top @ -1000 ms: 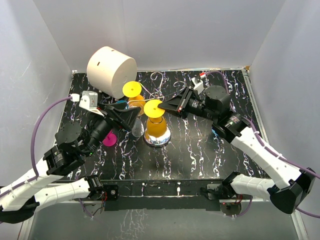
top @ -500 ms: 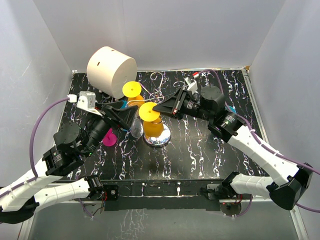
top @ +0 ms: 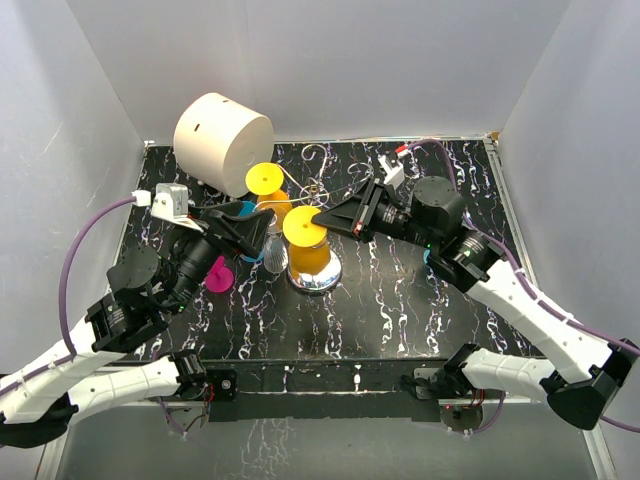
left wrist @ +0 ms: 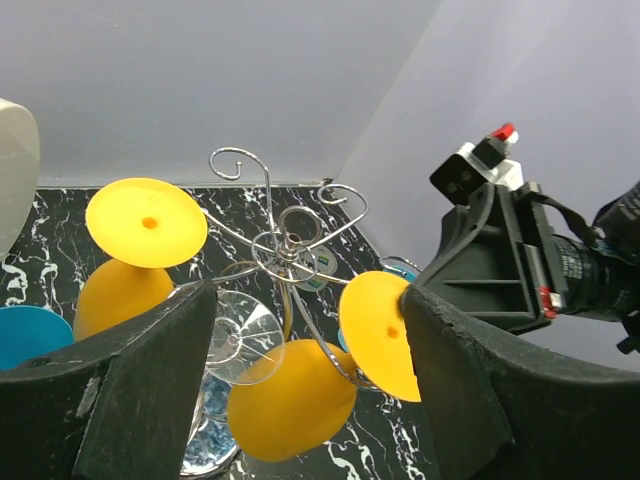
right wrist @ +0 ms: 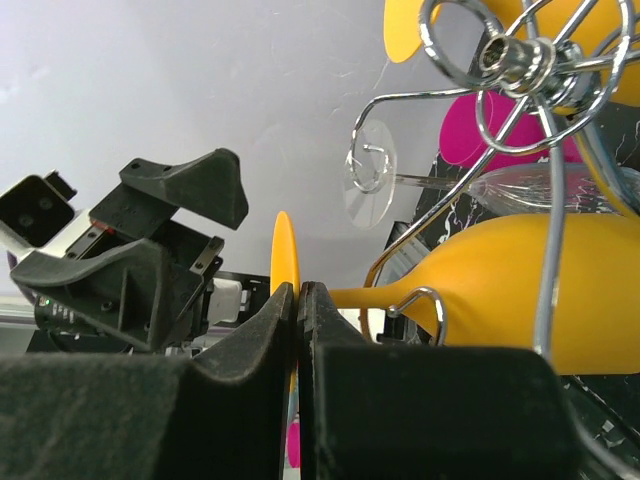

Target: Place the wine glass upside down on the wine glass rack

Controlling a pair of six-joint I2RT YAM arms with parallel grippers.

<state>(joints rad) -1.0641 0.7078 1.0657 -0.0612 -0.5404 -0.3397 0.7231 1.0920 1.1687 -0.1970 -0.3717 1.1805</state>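
Observation:
The wire wine glass rack (top: 316, 279) stands mid-table on its chrome base; its spiral arms show in the left wrist view (left wrist: 285, 245) and the right wrist view (right wrist: 505, 55). My right gripper (top: 322, 222) is shut on the round foot of a yellow wine glass (top: 310, 256). The glass is upside down, with its stem in a wire arm of the rack (right wrist: 520, 300). The right fingers (right wrist: 250, 350) pinch the foot edge-on. My left gripper (top: 247, 228) is open and empty just left of the rack, its fingers (left wrist: 150, 390) framing the glass (left wrist: 290, 400).
A second yellow glass (top: 266, 182), a clear glass (top: 275, 258) and a pink glass (top: 218, 278) hang on or by the rack. A blue glass (top: 243, 209) shows behind my left gripper. A big cream cylinder (top: 222, 130) stands at the back left. White walls close in three sides.
My right gripper has carried the yellow glass a little left and nearer over the rack, then eased slightly back right. The left arm has barely moved.

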